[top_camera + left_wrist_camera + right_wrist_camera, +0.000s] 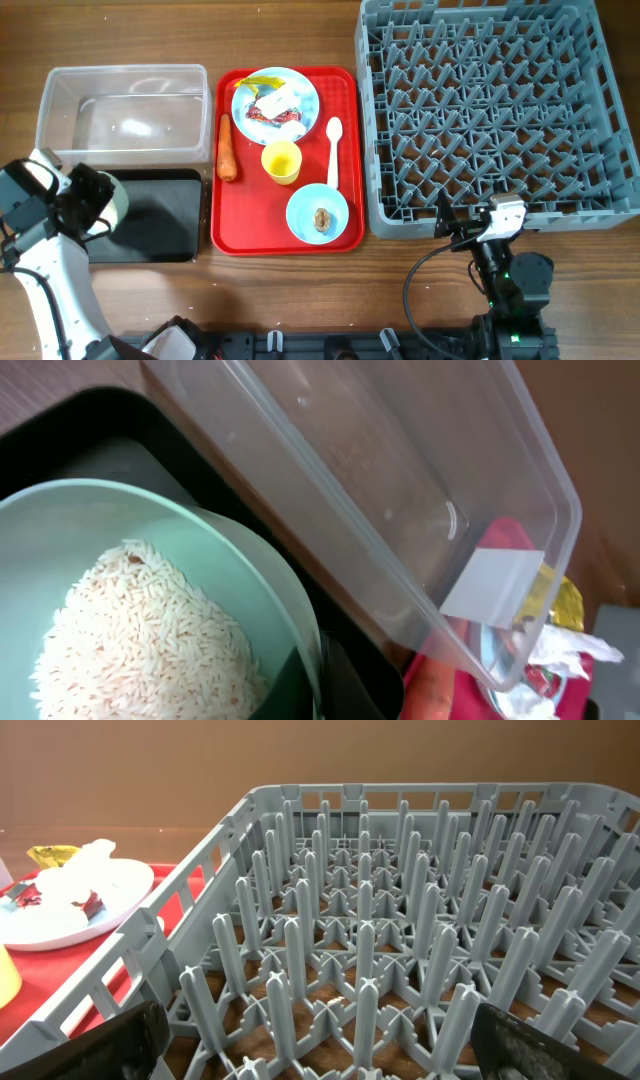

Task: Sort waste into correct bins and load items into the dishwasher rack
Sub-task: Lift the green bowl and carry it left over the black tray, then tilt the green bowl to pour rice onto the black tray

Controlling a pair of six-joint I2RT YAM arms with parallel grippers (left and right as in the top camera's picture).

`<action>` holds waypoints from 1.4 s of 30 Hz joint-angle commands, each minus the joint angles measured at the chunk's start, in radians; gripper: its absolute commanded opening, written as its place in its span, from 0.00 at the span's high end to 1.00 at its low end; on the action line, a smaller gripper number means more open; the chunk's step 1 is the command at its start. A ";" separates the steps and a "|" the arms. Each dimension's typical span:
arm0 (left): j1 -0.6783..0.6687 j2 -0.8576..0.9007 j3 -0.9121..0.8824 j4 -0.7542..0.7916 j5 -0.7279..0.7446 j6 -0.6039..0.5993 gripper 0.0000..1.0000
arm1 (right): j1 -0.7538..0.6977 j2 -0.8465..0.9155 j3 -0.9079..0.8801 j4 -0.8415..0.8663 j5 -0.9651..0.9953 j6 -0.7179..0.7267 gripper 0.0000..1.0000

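**Fig. 1.** Overhead view: you look down on 1 worktop [300,300] of mid-brown wood grain, the grain running left to right. It reaches the left, top and right edges of the frame. Light is even and diffuse, and shadows lie short and soft. Right wrist view: a plain brown surface [150,780] closes the background, and you cannot tell whether it is worktop or wall. Left wrist view: brown wood shows in the upper right corner.

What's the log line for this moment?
left gripper: shut on bowl over black tray | right gripper: open, at rack | rice: in bowl
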 commanded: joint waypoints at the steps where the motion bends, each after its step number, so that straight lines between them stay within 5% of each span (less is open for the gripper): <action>1: 0.043 -0.019 -0.006 -0.010 0.126 0.065 0.96 | -0.003 -0.003 -0.001 0.006 0.007 -0.006 0.00; 8: 0.145 -0.027 -0.006 -0.025 0.354 0.166 0.96 | -0.003 -0.003 -0.001 0.006 0.007 -0.005 0.00; 13: 0.218 -0.030 -0.058 -0.024 0.390 0.170 0.96 | -0.003 -0.003 -0.001 0.006 0.006 -0.005 0.00; 21: 0.353 -0.030 -0.206 0.143 0.589 0.199 0.96 | -0.003 -0.003 -0.001 0.006 0.007 -0.005 0.00; 42: 0.369 -0.030 -0.294 0.201 0.850 0.248 0.94 | -0.003 -0.003 -0.001 0.006 0.007 -0.005 0.00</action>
